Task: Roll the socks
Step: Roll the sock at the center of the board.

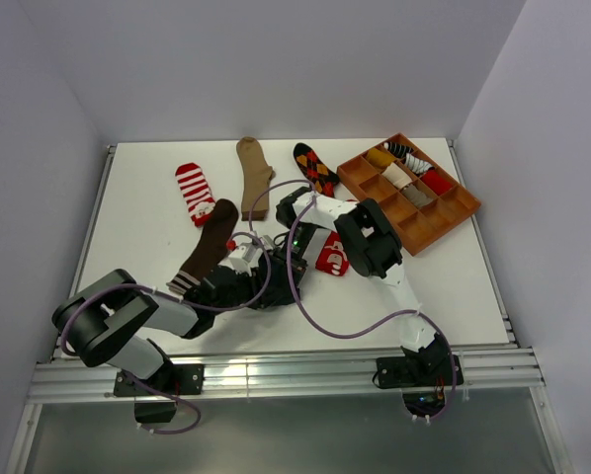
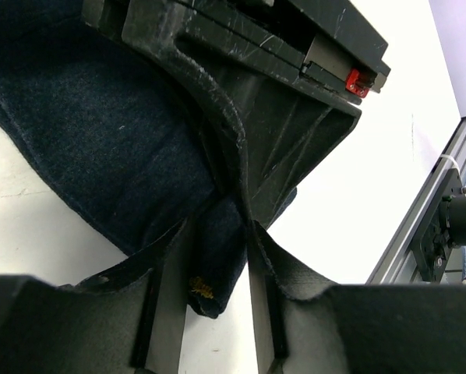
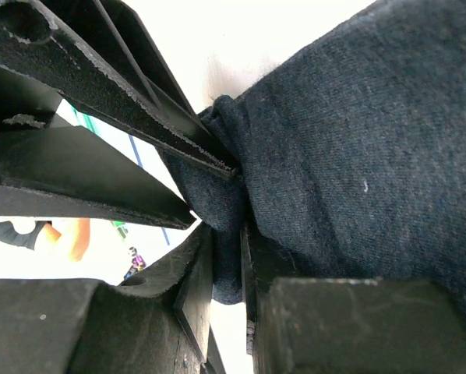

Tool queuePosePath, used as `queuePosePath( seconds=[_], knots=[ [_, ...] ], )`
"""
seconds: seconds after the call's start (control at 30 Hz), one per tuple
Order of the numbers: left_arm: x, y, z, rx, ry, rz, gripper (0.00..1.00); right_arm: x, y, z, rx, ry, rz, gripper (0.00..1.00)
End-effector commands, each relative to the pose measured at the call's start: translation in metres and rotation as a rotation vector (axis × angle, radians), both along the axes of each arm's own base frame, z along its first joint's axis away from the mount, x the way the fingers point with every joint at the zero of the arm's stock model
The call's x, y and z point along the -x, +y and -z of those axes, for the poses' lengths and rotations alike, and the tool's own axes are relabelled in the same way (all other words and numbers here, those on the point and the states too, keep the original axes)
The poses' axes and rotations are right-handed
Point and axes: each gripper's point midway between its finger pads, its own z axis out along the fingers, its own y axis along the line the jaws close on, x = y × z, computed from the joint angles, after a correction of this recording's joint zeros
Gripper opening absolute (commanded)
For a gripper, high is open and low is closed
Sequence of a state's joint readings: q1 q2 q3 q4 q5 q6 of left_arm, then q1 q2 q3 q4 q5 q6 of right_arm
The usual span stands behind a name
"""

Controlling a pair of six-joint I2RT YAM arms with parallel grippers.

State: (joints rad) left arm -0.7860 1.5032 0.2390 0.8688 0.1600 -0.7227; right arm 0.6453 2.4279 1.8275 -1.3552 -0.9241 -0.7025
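Navy sock (image 2: 100, 140): one fold clamped by right fingers, left fingers (image 2: 169, 312) still closing around it, tips facing; sock body stretches sideways off both pairs; neither arm nearer.

Left end effector (image 2: 215, 249) and right end effector (image 3: 227, 249) meet, right jaws pinched, left jaws still closing.

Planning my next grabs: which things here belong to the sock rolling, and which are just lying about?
Job: dark navy fabric sock, red-white striped sock, tan fabric sock, black argyle sock, dark brown sock, red picture sock, brown wooden compartment tray.
Lying about: nothing.
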Motion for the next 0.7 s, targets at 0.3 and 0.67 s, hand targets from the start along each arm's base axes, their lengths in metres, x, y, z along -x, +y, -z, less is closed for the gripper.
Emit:
queuePosePath(
  seconds=[0.3, 0.67],
  knots=[
    [0.009, 0.000, 0.019, -0.041, 0.087, 0.012, 0.19, -0.023, 0.001, 0.017, 0.001, -0.103, 0.002, 0.23],
    [0.011, 0.004, 0.038, -0.097, 0.185, -0.014, 0.00, -0.041, 0.001, -0.005, -0.044, -0.229, 0.106, 0.48]
  ],
)
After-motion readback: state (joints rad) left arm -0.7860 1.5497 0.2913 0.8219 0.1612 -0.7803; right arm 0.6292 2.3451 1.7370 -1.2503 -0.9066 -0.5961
